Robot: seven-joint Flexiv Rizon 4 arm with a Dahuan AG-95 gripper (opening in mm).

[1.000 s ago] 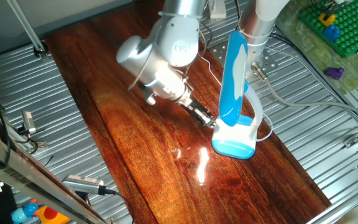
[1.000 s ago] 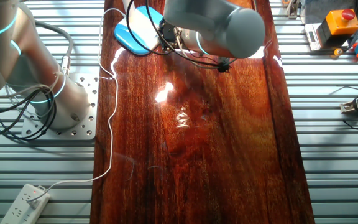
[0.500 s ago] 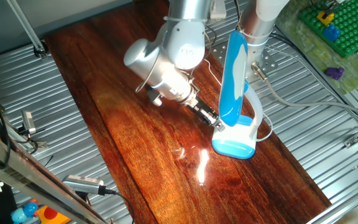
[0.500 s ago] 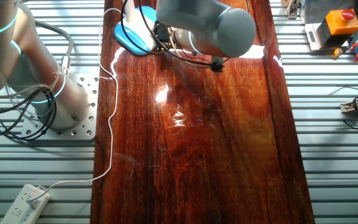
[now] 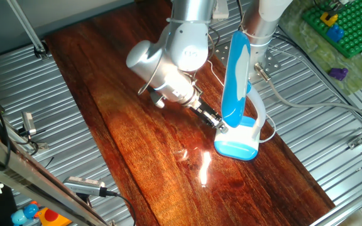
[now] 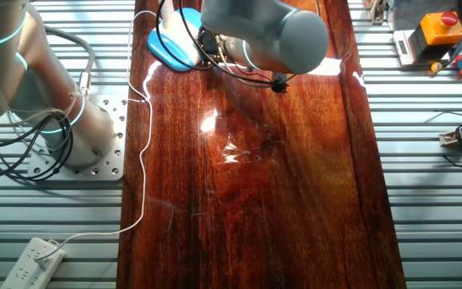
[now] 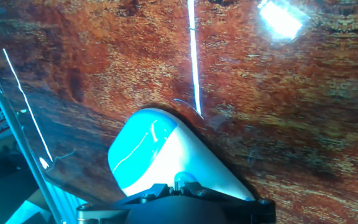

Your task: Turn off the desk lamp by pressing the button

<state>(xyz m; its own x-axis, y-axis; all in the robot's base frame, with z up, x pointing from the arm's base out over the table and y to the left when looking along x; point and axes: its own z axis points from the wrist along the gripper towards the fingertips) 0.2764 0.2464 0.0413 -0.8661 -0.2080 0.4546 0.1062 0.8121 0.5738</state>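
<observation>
The desk lamp stands on the wooden board, its bright-blue head [image 5: 236, 69] upright over the white base with a light-blue rim [image 5: 237, 145]. My gripper [image 5: 219, 124] reaches down at a slant and its dark tip touches the top of the base at its left edge. In the hand view the base [image 7: 160, 155] fills the lower middle, and a small round bump, seemingly the button [image 7: 180, 178], sits right at my gripper [image 7: 179, 186]. The fingers meet there with no gap. In the other fixed view the base [image 6: 167, 42] shows at the top, and the arm hides the fingertips.
The lamp's white cable [image 6: 143, 152] runs down the board's left edge to a power strip [image 6: 32, 258]. A second arm's base [image 6: 62, 120] stands left of the board. A green brick plate [image 5: 347, 25] and a box with a red button [image 6: 439, 28] lie off the board.
My arm moved right with the gripper tip at the lamp base between one second and half a second ago. Since then it has hardly moved.
</observation>
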